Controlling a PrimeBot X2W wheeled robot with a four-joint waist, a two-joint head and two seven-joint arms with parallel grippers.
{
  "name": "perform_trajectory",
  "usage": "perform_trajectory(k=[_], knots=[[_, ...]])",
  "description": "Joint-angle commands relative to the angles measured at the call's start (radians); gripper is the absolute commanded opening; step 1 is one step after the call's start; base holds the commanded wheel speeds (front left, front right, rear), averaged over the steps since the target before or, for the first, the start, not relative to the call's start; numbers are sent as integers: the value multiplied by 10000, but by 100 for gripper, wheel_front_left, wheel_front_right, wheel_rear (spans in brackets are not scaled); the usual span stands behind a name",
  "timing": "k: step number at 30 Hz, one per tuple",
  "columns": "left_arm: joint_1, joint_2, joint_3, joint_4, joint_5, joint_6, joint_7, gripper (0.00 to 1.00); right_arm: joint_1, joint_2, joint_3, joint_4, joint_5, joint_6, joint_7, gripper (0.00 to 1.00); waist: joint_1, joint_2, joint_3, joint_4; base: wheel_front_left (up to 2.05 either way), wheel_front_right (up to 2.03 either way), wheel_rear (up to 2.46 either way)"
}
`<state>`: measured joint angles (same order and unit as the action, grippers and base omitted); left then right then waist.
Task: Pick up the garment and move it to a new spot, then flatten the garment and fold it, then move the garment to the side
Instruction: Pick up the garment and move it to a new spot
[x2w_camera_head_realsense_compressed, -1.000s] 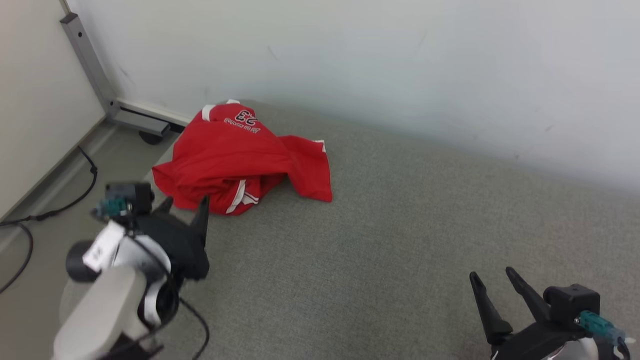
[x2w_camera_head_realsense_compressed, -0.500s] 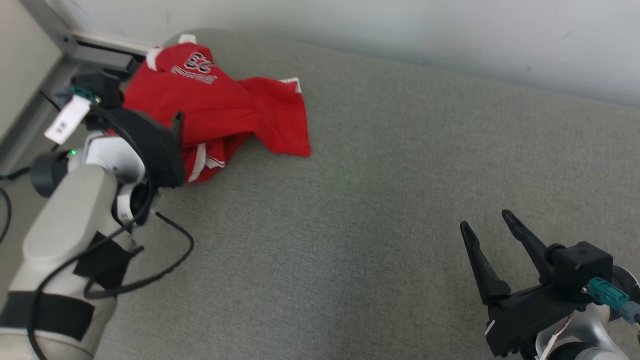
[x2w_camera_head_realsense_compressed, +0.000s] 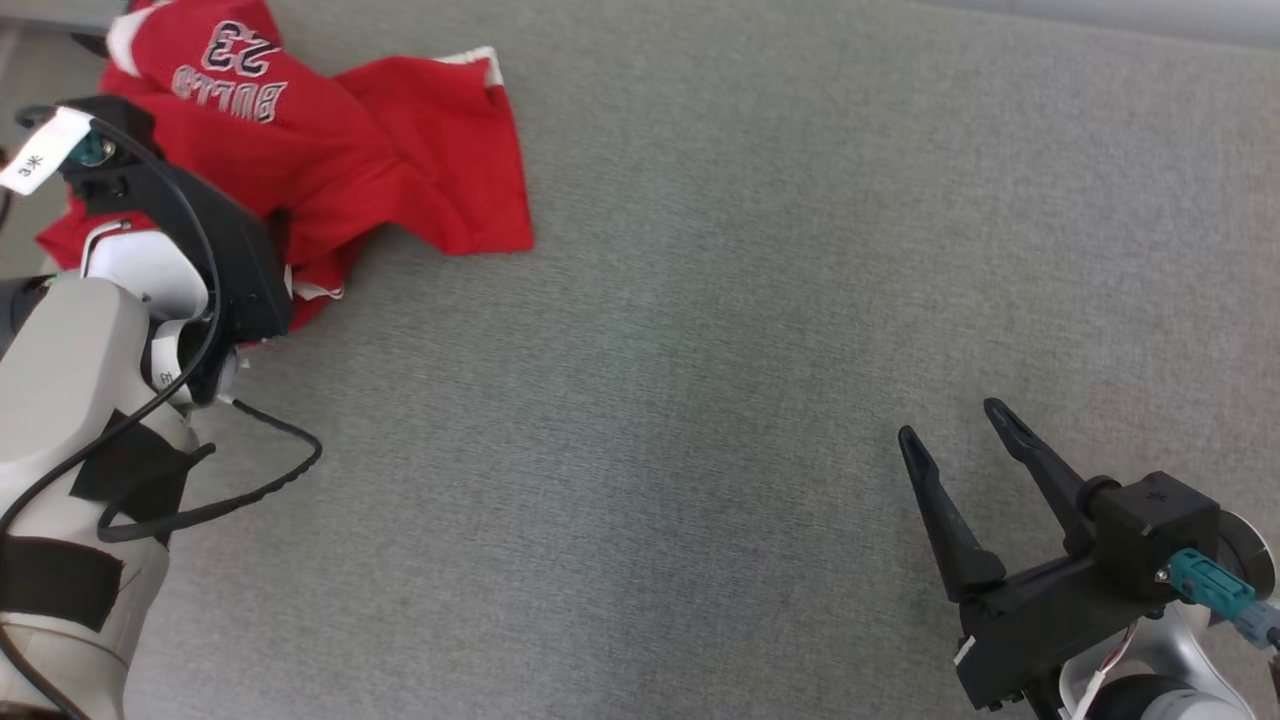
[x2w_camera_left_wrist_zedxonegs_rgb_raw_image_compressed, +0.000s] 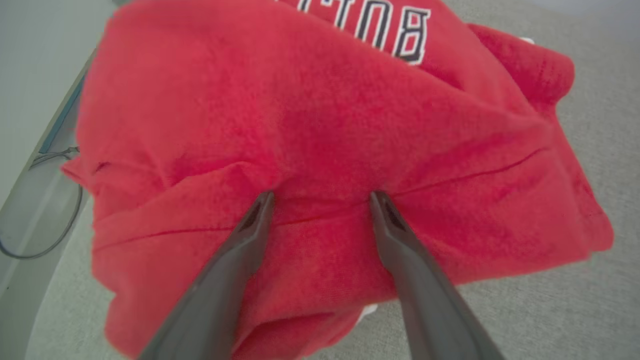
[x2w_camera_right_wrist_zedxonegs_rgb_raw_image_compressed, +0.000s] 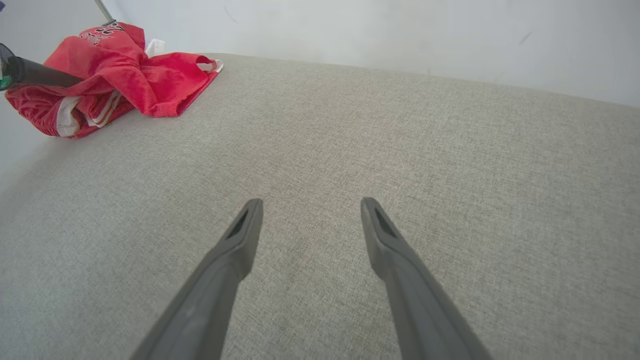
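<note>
Red garment (x2w_camera_head_realsense_compressed: 400, 150) with white trim, grey woven surface (x2w_camera_head_realsense_compressed: 700, 350), black right hand (x2w_camera_head_realsense_compressed: 948, 420)

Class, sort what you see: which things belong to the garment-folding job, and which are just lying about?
Job: red garment; left tool, open on it; right tool, open over the grey surface.
Lying about: floor cable beside the surface; pale wall behind.

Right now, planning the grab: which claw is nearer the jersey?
Left. The left claw, open, has its tips on the jersey; the right claw hangs far off.
</note>
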<state>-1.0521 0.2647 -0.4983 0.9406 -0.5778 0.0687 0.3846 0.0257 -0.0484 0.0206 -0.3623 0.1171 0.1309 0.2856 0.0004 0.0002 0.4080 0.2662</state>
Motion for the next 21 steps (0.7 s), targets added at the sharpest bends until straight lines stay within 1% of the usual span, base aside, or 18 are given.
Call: perform_trajectory(k=[1,5,6,7,8,15,18,21], knots=[[-124,64,16,104,-53,-41,103,100,-178,-39,50,-38,57,-3,-47,100,-4,-2,324,-289,0,0,0],[-205,67,10,275,-108,-26,94,100,-218,-38,151,55,153,-3,-115,100,-4,-2,434,-348,0,0,0],[-212,89,-6,319,-98,-34,78,63,-245,-39,166,88,176,-3,-138,100,-4,-2,436,-352,0,0,0],[-240,127,-26,363,-80,-47,67,33,-264,-39,190,130,211,-3,-161,100,-4,-2,422,-358,0,0,0],[-267,165,-41,421,-68,-58,83,0,-277,-39,222,189,233,-3,-181,100,-4,-2,386,-373,0,0,0],[-414,188,-159,576,42,-18,-145,0,-303,-38,274,576,446,-3,-408,100,-4,-2,-78,-417,0,0,0],[-383,134,-76,613,-113,-44,-266,0,-256,-39,257,779,588,-3,-512,100,-4,-2,-466,-422,0,0,0],[-443,124,-138,488,-37,-84,-552,0,-103,-38,226,996,747,-3,-619,100,-4,-2,-944,-412,0,0,0]])
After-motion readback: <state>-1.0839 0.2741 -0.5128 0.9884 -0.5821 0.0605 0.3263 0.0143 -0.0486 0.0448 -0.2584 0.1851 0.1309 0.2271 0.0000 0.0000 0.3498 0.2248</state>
